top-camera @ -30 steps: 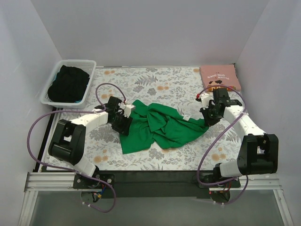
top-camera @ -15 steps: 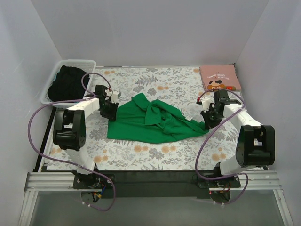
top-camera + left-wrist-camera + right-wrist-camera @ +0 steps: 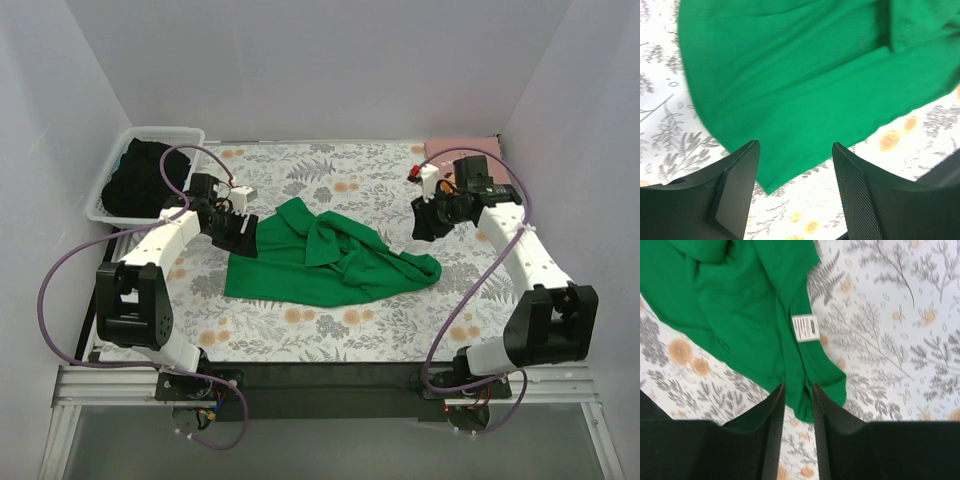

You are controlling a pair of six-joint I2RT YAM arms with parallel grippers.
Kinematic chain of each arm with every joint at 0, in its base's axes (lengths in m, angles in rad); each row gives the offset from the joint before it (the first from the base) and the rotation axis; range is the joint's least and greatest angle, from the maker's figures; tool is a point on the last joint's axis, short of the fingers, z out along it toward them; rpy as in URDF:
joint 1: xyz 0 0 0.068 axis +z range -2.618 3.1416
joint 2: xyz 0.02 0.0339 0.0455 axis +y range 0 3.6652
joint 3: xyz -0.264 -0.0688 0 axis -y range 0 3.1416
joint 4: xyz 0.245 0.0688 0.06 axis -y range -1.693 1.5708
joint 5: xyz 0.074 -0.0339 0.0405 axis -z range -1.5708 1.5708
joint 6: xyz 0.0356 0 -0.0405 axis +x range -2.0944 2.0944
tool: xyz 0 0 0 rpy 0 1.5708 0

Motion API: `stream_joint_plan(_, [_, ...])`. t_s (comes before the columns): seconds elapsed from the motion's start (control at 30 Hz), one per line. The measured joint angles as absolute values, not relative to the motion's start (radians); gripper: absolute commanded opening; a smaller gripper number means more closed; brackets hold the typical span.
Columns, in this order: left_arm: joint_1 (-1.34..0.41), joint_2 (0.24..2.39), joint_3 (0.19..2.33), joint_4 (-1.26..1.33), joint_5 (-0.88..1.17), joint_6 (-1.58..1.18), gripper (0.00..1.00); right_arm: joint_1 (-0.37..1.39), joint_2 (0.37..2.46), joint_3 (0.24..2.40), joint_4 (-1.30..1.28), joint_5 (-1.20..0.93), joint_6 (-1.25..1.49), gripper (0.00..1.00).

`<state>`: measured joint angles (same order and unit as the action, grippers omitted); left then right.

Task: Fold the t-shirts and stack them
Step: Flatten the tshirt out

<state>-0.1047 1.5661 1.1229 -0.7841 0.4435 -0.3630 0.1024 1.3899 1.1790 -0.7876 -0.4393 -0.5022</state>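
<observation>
The bright green t-shirt lies crumpled and partly spread on the floral table cloth, mid-table. My left gripper hovers over its left edge, and in the left wrist view the left gripper is open wide above the shirt's hem, holding nothing. My right gripper hangs above the table just beyond the shirt's right end. In the right wrist view the right gripper shows a narrow gap, empty, over the shirt with its white label. The pale pink picture book at back right is mostly hidden by the right arm.
A white slatted basket with dark clothing stands at the back left, close to the left arm. White walls close in on three sides. Purple cables loop from both arms.
The right gripper let go of the shirt's right end and rose toward the back. The left gripper opened and drew slightly off the left edge. The shirt settled flatter.
</observation>
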Motion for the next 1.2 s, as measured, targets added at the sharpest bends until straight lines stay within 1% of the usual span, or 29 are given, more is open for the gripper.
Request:
stream_joint_plan(0.07, [-0.105,1.564,1.122,-0.789,0.465,-0.372,0.59,0.142,1.443,1.235,-0.778,-0.443,-0.473,0.48])
stream_joint_plan(0.1, [-0.105,1.566,1.12,-0.79,0.471,-0.375,0.6,0.151,1.475,1.253,-0.767,-0.443,-0.462,0.5])
stream_joint_plan(0.13, [-0.105,1.569,1.118,-0.794,0.478,-0.38,0.61,0.18,1.514,1.271,-0.762,-0.441,-0.445,0.58])
stream_joint_plan(0.2, [-0.105,1.573,1.111,-0.796,0.488,-0.386,0.63,0.209,1.59,1.306,-0.749,-0.432,-0.413,0.62])
stream_joint_plan(0.23, [-0.105,1.575,1.106,-0.796,0.49,-0.389,0.64,0.225,1.627,1.323,-0.746,-0.423,-0.402,0.69])
stream_joint_plan(0.33, [-0.105,1.589,1.087,-0.789,0.486,-0.398,0.64,0.277,1.729,1.38,-0.729,-0.394,-0.359,0.8])
stream_joint_plan(0.5, [-0.108,1.623,1.049,-0.777,0.459,-0.414,0.64,0.358,1.851,1.491,-0.702,-0.348,-0.313,0.82])
stream_joint_plan(0.63, [-0.111,1.644,1.027,-0.772,0.434,-0.423,0.64,0.403,1.954,1.573,-0.674,-0.324,-0.293,0.82])
stream_joint_plan(0.73, [-0.112,1.65,1.018,-0.769,0.421,-0.428,0.63,0.409,2.011,1.599,-0.671,-0.321,-0.287,0.75])
stream_joint_plan(0.77, [-0.112,1.65,1.018,-0.767,0.414,-0.43,0.62,0.409,2.024,1.603,-0.67,-0.321,-0.286,0.65])
stream_joint_plan(0.8, [-0.113,1.652,1.017,-0.762,0.406,-0.435,0.61,0.408,2.039,1.608,-0.671,-0.32,-0.288,0.56])
stream_joint_plan(0.83, [-0.113,1.656,1.017,-0.756,0.399,-0.437,0.59,0.408,2.052,1.61,-0.67,-0.32,-0.287,0.37])
stream_joint_plan(0.93, [-0.113,1.685,1.016,-0.745,0.377,-0.453,0.41,0.407,2.076,1.615,-0.671,-0.305,-0.281,0.06])
stream_joint_plan(0.97, [-0.113,1.697,1.014,-0.74,0.369,-0.455,0.31,0.403,2.079,1.615,-0.672,-0.296,-0.281,0.01])
stream_joint_plan(1.0, [-0.113,1.705,1.013,-0.735,0.366,-0.457,0.24,0.402,2.079,1.615,-0.672,-0.287,-0.278,0.01])
stream_joint_plan(1.07, [-0.113,1.712,1.011,-0.72,0.347,-0.461,0.17,0.391,2.076,1.618,-0.671,-0.274,-0.274,0.01])
stream_joint_plan(1.1, [-0.112,1.713,1.01,-0.715,0.335,-0.463,0.12,0.383,2.074,1.62,-0.671,-0.265,-0.276,0.01])
stream_joint_plan(1.2, [-0.112,1.718,1.007,-0.706,0.308,-0.467,0.05,0.331,2.055,1.621,-0.671,-0.227,-0.287,0.01])
